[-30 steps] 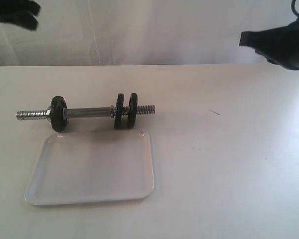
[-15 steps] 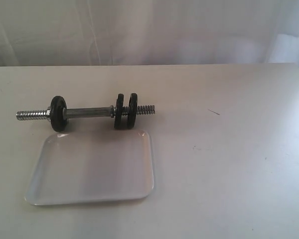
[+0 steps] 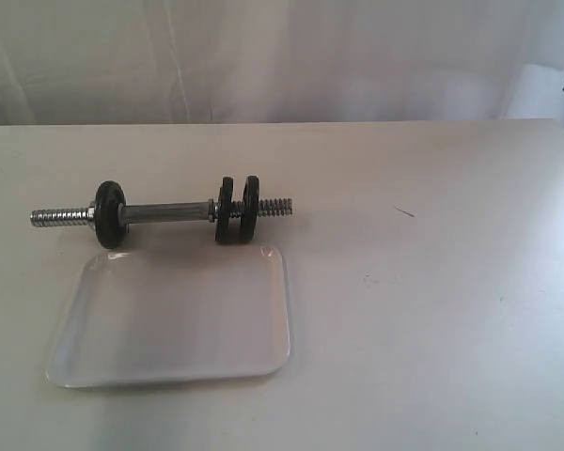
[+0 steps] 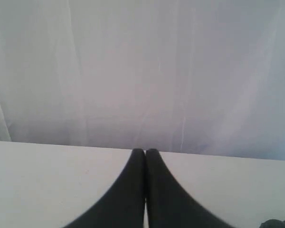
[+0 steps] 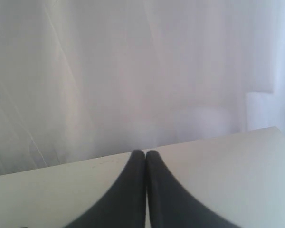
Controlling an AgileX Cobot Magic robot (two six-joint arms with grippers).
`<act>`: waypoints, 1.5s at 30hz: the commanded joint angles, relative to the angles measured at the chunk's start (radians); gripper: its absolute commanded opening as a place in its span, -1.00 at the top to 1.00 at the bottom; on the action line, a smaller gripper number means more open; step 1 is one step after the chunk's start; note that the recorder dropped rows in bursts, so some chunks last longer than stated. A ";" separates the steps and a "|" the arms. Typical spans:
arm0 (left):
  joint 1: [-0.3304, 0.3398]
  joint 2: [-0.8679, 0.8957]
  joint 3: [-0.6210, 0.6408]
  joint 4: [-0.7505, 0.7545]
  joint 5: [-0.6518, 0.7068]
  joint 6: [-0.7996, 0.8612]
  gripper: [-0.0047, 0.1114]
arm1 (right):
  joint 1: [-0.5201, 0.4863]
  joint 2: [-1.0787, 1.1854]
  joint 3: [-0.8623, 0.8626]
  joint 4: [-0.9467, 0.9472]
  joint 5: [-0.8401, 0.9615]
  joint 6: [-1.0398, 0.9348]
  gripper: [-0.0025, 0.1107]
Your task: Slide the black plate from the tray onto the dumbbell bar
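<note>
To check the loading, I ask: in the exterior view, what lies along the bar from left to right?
Left threaded end → single plate → bar middle → two plates side by side → right threaded end.

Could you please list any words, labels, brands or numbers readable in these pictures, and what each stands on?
No readable text anywhere.
The plates, bar, tray and table show no lettering; any embossing on the plates is too small to tell.
The wrist views add only the shut left gripper, right gripper and a plain curtain.
</note>
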 commanded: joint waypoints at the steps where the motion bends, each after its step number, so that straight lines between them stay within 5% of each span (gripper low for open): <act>1: 0.003 -0.035 0.011 -0.014 0.033 -0.009 0.92 | 0.002 -0.005 0.005 -0.004 -0.017 -0.012 0.96; 22: 0.001 -0.037 0.011 -0.007 0.067 -0.002 0.92 | 0.002 -0.005 0.005 -0.004 -0.017 -0.012 0.96; 27: -0.078 -0.086 0.042 0.106 0.149 0.067 0.92 | 0.002 -0.005 0.005 -0.004 -0.017 -0.012 0.96; 35: -0.066 -0.291 0.237 0.414 0.277 -0.277 0.92 | 0.002 -0.005 0.005 -0.004 -0.017 -0.012 0.96; 45: -0.066 -0.603 0.565 0.433 0.291 -0.275 0.92 | 0.002 -0.005 0.005 -0.004 -0.017 -0.012 0.96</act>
